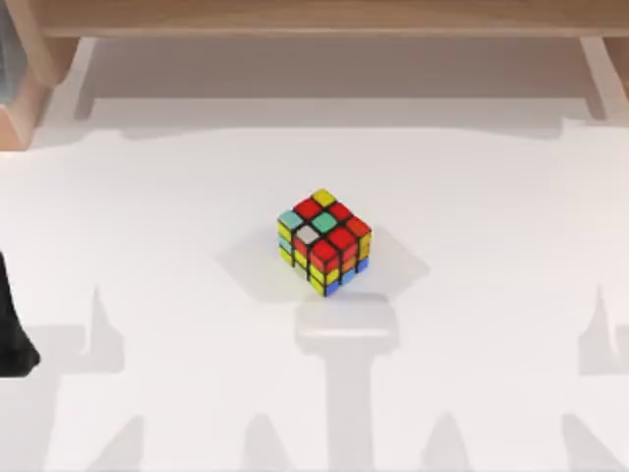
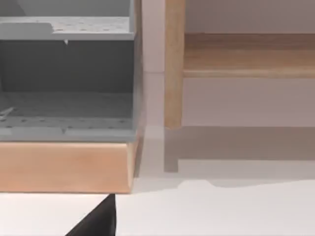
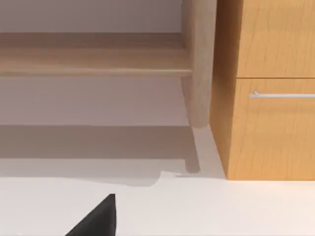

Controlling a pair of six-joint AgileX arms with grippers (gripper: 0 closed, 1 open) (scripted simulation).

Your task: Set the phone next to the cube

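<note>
The cube (image 1: 323, 242), a small puzzle cube with black edges and red, yellow, teal, orange and blue stickers, stands alone at the middle of the white table (image 1: 491, 295). The phone is out of view. My left arm (image 1: 12, 329) is a dark shape at the table's left edge, well away from the cube. A black part of my left gripper (image 2: 96, 222) shows in the left wrist view, low over the white table. A like black part of my right gripper (image 3: 96, 220) shows in the right wrist view.
A wooden frame (image 1: 314, 18) runs along the back of the table. The left wrist view faces a grey perforated shelf unit (image 2: 64, 73) on a wooden base. The right wrist view faces a wooden drawer cabinet (image 3: 270, 113) and a wooden leg (image 3: 199, 64).
</note>
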